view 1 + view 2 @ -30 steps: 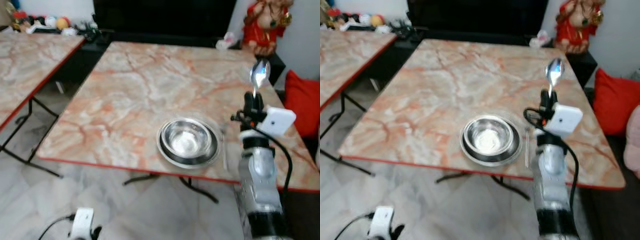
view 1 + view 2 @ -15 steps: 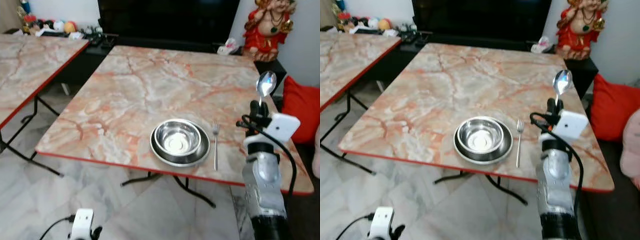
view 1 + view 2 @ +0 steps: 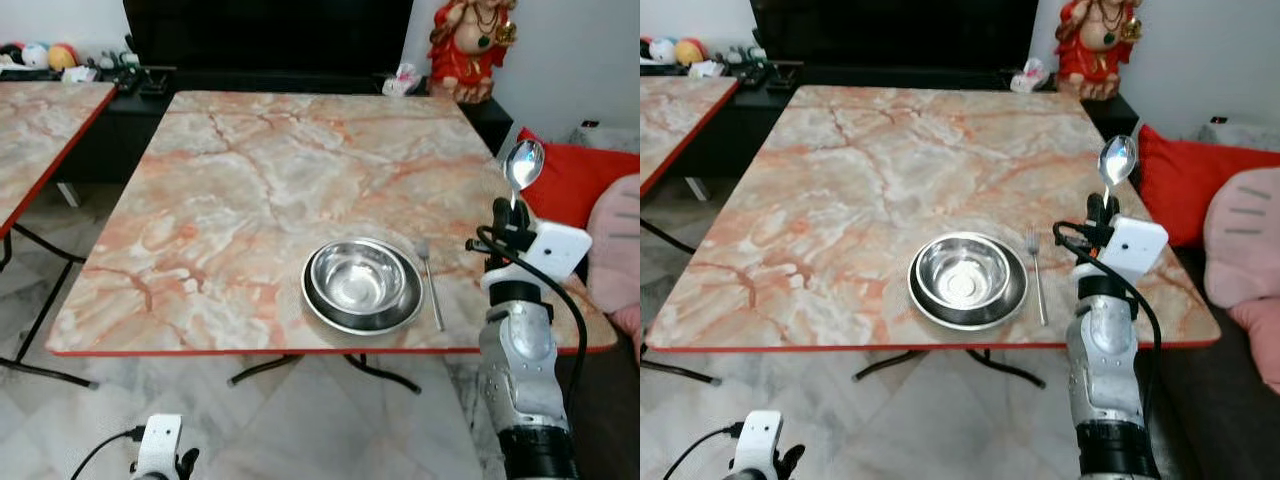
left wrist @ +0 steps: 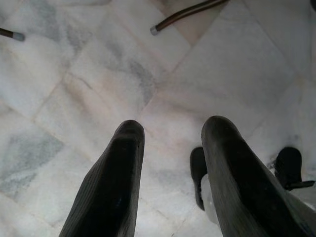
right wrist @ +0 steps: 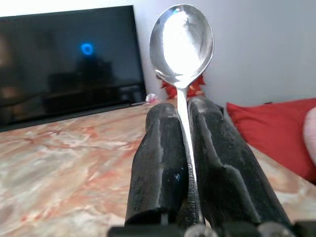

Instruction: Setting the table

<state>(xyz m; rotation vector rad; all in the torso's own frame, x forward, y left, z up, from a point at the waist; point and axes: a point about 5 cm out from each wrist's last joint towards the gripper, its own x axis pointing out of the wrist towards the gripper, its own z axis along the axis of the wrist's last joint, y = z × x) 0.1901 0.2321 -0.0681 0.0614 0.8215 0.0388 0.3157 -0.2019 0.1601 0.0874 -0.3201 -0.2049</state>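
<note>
Camera swung and sharpened; right gripper [image 3: 1101, 212] still clenched on upright spoon [image 3: 1116, 160] near tabletop's [image 3: 890, 150] right edge, unplaced. Left gripper [image 4: 170, 163] idle, fingers apart.

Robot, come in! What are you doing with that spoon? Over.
Right gripper shut on spoon, upright above table. Left gripper open, idle. Fork beside bowl.

Spoon [image 5: 181, 44] handle was hidden btwn right gripper [image 5: 182, 106] fingers. Second table [image 3: 40, 125] was cut off by pic's left edge. Plate [image 3: 362, 312] was mostly covered by bowl [image 3: 364, 281]; rim only.
</note>
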